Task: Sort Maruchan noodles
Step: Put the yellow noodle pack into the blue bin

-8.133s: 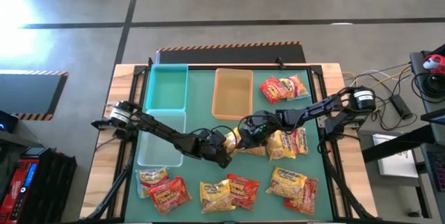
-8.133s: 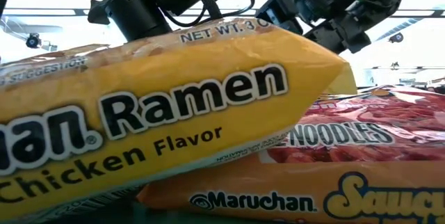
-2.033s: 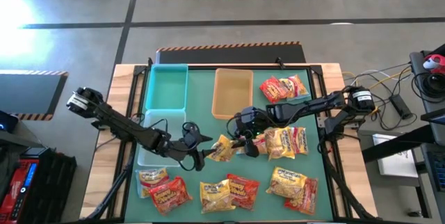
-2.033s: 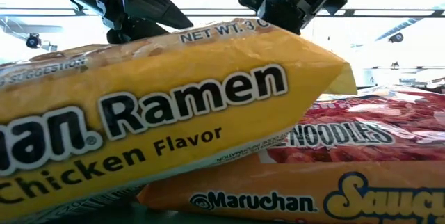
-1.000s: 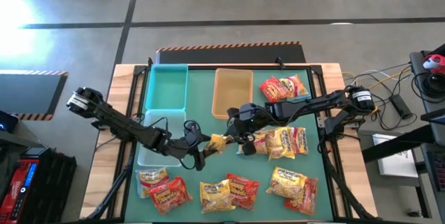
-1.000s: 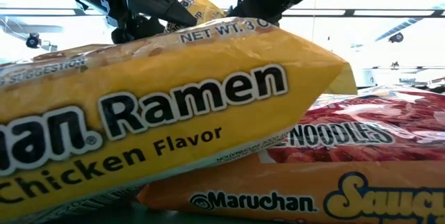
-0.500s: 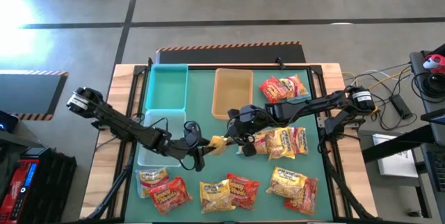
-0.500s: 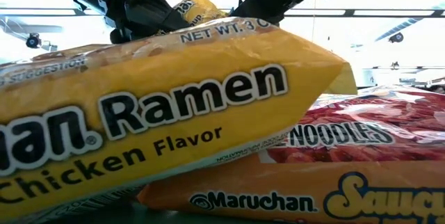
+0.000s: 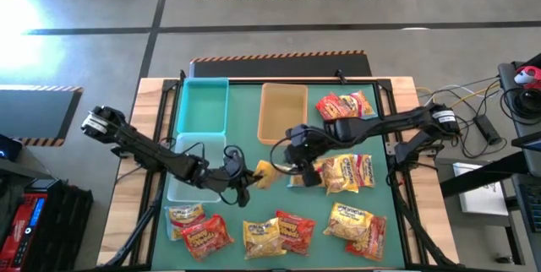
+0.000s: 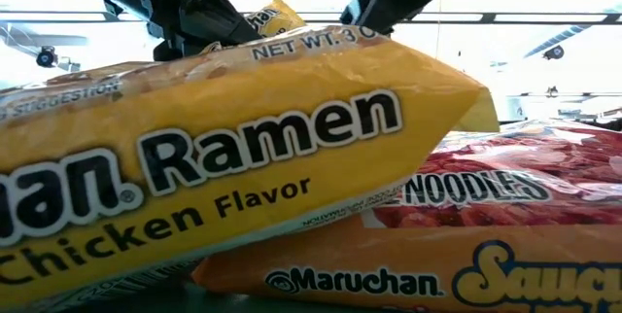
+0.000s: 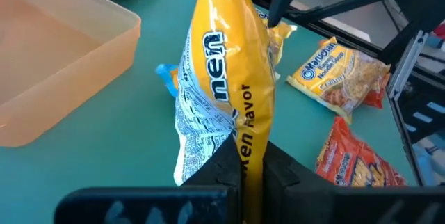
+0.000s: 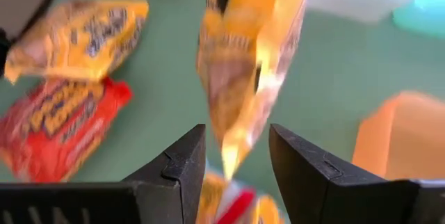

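Observation:
A yellow Maruchan noodles packet (image 9: 265,173) hangs over the middle of the green table (image 9: 245,133). It also shows in the left wrist view (image 11: 226,78), and its corner shows in the low view (image 10: 275,14). My left gripper (image 9: 250,179) is shut on its left end. My right gripper (image 9: 292,162) stands open just to the right of the packet. In the right wrist view the packet (image 12: 250,57) shows ahead of my right gripper (image 12: 236,158) and clear of its fingers. My left gripper pinches the yellow packet's near end (image 11: 249,156) between its two fingers. The fingers come from the table's left, slanting a little downward, and lie along the packet. The packet stands on edge and reaches out past the fingers, clear of the table.
Teal tray (image 9: 203,107), clear tray (image 9: 193,171) and tan tray (image 9: 283,113) stand at the far left and middle. Several packets lie along the near edge (image 9: 270,234), more under the right arm (image 9: 348,173) and at the far right (image 9: 345,107). Two stacked packets (image 10: 243,148) fill the low view.
My left gripper has shut on the yellow packet's left end and risen. My right gripper has let go of the packet's other end, risen and drawn back a little toward the table's far edge. The packet stays lifted clear.

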`<state>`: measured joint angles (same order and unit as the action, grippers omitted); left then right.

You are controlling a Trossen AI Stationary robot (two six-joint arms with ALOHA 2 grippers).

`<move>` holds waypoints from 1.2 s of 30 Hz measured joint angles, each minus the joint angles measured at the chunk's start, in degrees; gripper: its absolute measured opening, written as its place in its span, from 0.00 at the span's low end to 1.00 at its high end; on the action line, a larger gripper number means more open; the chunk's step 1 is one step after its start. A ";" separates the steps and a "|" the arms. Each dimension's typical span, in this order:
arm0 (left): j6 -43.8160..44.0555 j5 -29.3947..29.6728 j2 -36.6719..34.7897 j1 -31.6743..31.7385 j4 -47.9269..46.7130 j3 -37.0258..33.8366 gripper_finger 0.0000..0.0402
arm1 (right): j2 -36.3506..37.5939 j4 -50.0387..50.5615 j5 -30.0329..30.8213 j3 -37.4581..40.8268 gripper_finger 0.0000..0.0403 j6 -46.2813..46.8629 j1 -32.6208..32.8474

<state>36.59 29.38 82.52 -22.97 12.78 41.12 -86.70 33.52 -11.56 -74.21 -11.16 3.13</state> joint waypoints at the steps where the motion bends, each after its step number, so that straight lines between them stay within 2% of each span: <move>1: 0.41 0.03 -0.02 0.23 0.04 0.00 0.00 | 0.00 2.26 0.07 -0.82 0.36 0.01 -0.07; 10: 0.12 0.13 -3.59 5.44 -1.15 0.00 0.00 | 0.03 14.08 1.10 -3.29 0.36 1.09 -0.40; 15: -0.05 0.18 -8.85 10.55 -9.31 0.00 0.00 | 1.07 18.71 1.14 -3.27 0.36 0.94 -1.63; 21: -3.36 0.02 -16.34 17.83 -21.12 0.00 0.00 | 3.90 19.16 1.17 -2.42 0.34 -0.54 -4.77; 29: -12.84 0.07 -26.51 29.23 -30.76 0.00 0.00 | 6.15 18.57 1.15 -2.01 0.34 -2.81 -9.36; 36: -20.56 0.05 -31.61 40.25 -37.85 0.00 0.00 | 5.59 18.53 1.15 -1.73 0.34 -5.51 -12.28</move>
<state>16.03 29.44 50.91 17.29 -25.08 41.12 -81.10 52.05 -10.41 -75.94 -16.67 -9.15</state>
